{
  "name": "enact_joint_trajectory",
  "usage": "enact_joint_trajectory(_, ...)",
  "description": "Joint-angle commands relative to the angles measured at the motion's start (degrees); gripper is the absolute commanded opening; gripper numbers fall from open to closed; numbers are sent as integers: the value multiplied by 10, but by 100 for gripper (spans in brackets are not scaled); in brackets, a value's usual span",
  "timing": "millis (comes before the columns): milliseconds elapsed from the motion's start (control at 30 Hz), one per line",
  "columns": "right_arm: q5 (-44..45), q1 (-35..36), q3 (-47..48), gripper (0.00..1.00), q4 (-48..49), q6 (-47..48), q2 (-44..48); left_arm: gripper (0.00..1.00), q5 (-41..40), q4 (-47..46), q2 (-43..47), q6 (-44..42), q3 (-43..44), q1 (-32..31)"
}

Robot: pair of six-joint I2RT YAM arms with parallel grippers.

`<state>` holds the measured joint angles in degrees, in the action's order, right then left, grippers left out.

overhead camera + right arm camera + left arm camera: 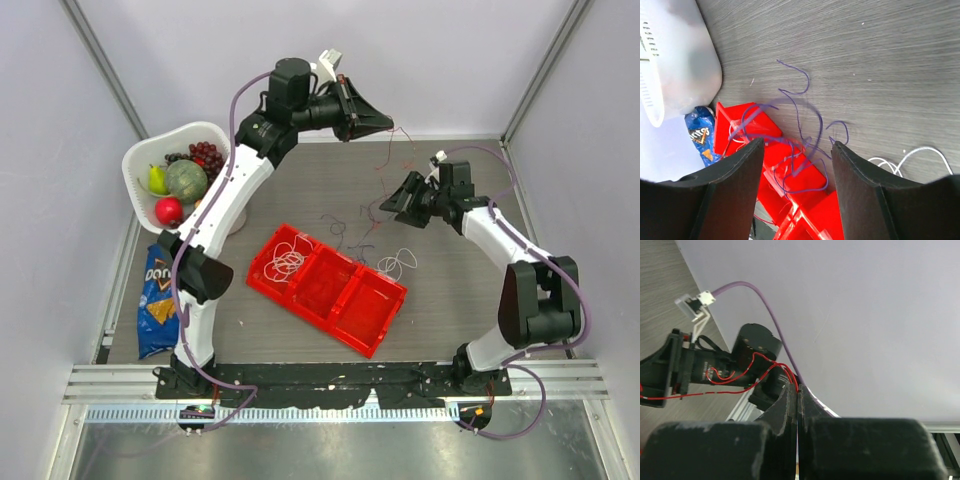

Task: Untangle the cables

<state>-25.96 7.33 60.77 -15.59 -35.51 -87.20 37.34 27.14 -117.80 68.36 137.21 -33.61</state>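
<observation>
1. Top view: the left gripper (pixel 385 124) is held up high over the far side of the table (pixel 480 300). It's clamped tight, with the red cable (pixel 388 160) dangling from it. The right gripper (pixel 398 203) is on the move by the lower end of that strand, partly open with nothing held. The dark purple cable (pixel 345 232) is sprawled on the table just beyond the red tray (pixel 375 330). The bunched white cable (pixel 289 261) is sat in the tray's left compartment, and the loose white cable (pixel 397 263) is laid on the table beside the tray's far edge.

2. Left wrist view: the fingers (pixel 782 415) are pressed flat together and the red cable is pinched right at the tips. From there it's looped off across the other arm's wrist. Whether it's snagged on that wrist or just passing in front can't be told from this angle.

3. Right wrist view: the purple loops are framed between the open fingers (pixel 735 185), over the tray corner and bare table. What could go wrong:
 - If the jaws get closed here, purple could be grabbed instead of red, and the knot tightened.
 - If red gets hauled higher, purple could be dragged over the tray wall into the bunched white one.
 - A wire this thin could also be slipped out of the pinch.
</observation>
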Motion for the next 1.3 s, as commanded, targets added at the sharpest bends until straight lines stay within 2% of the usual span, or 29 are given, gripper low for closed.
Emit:
enact_joint_trajectory(0, -34, 8, 3, 61, 75, -52, -32, 0, 38, -53, 8, 28, 10, 5)
enact_joint_trajectory(167, 31, 12, 12, 58, 47, -44, -57, 0, 63, -105, 10, 62, 11, 6)
enact_joint_trajectory(267, 124, 12, 35, 43, 7, -49, -81, 0, 75, -153, 20, 60, 26, 6)
enact_joint_trajectory(300, 136, 9, 46, 42, -12, -50, -98, 0, 74, -163, 25, 52, 37, 7)
enact_joint_trajectory(367, 162, 5, 68, 28, -32, -49, -125, 0, 67, -169, 39, 28, 59, 8)
enact_joint_trajectory(433, 174, 0, 89, 22, -51, -47, -151, 0, 53, -156, 54, -8, 81, 11)
enact_joint_trajectory(733, 207, -47, 150, 17, -94, -21, -232, 0, -6, -126, 138, -124, 137, 28)
enact_joint_trajectory(967, 228, -59, 193, 14, -114, 1, -261, 0, -38, -119, 174, -155, 134, 37)
enact_joint_trajectory(1100, 210, -59, 220, 20, -134, 20, -259, 0, -40, -96, 181, -165, 122, 37)
enact_joint_trajectory(1167, 202, -59, 232, 30, -153, 35, -250, 0, -40, -87, 186, -166, 111, 37)
enact_joint_trajectory(1200, 200, -59, 235, 44, -164, 47, -240, 0, -42, -83, 189, -164, 100, 37)
enact_joint_trajectory(1267, 190, -58, 235, 58, -181, 61, -225, 0, -42, -82, 202, -157, 69, 37)
